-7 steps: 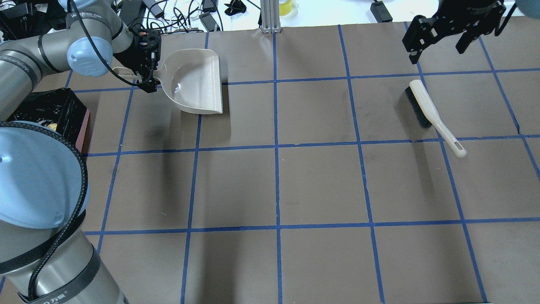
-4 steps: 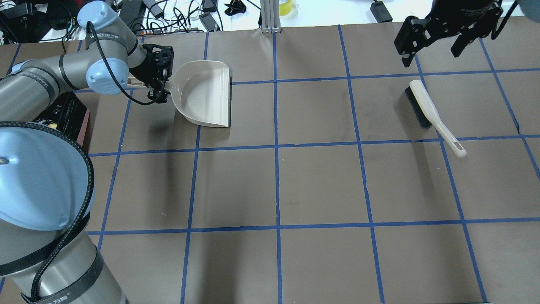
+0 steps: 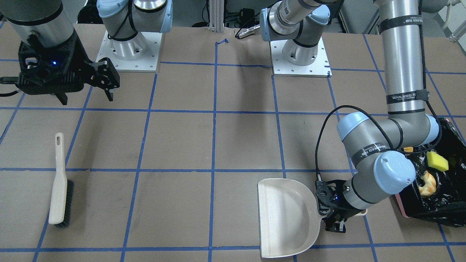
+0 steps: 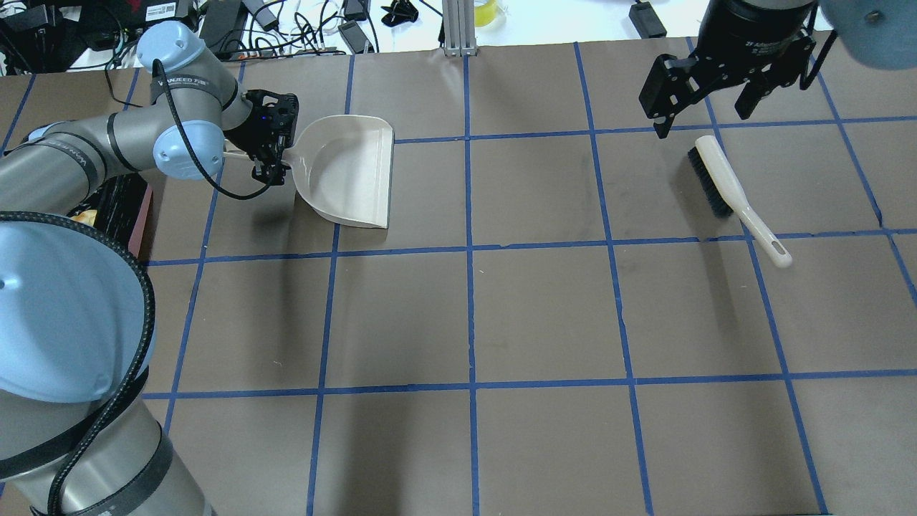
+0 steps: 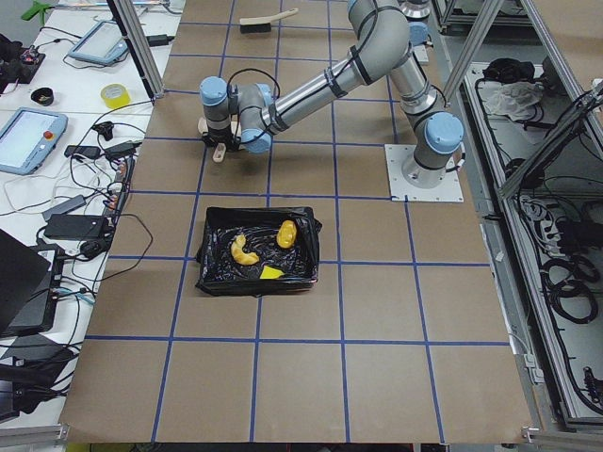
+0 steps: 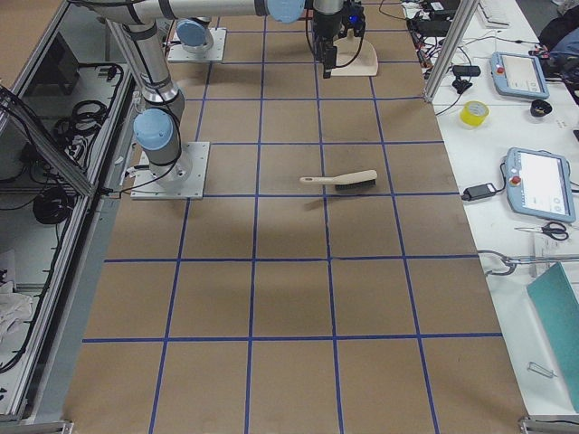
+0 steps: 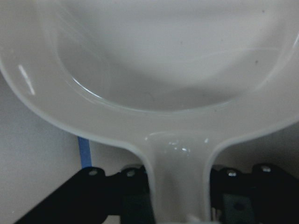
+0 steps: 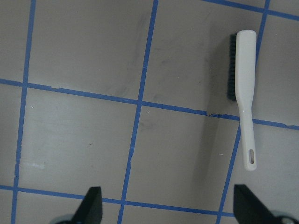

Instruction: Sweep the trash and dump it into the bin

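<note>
The trash lies in the bin [image 5: 212,281], a black-lined pink tray: a golden lump [image 5: 286,233], a cream crescent [image 5: 242,250] and a yellow-green wedge [image 5: 271,272]. In the front view the bin [image 3: 447,206] shows the wedge [image 3: 437,161] and the crescent [image 3: 426,183]; my left arm hides the lump. My left gripper [image 4: 269,154] is shut on the handle of the empty cream dustpan [image 4: 351,172], which sits level and low over the table, right of the bin [image 4: 123,204]. My right gripper [image 4: 698,113] is open and empty, above the far end of the brush [image 4: 723,183].
The cream brush with black bristles lies flat on the table's right side, also in the front view [image 3: 58,189] and the right wrist view [image 8: 244,88]. Cables and devices crowd the white bench beyond the far edge [image 4: 301,21]. Blue tape lines grid the brown table.
My left arm swung the dustpan right, away from the bin, and brought it down level. My right gripper moved left and a little toward the brush, still open.
</note>
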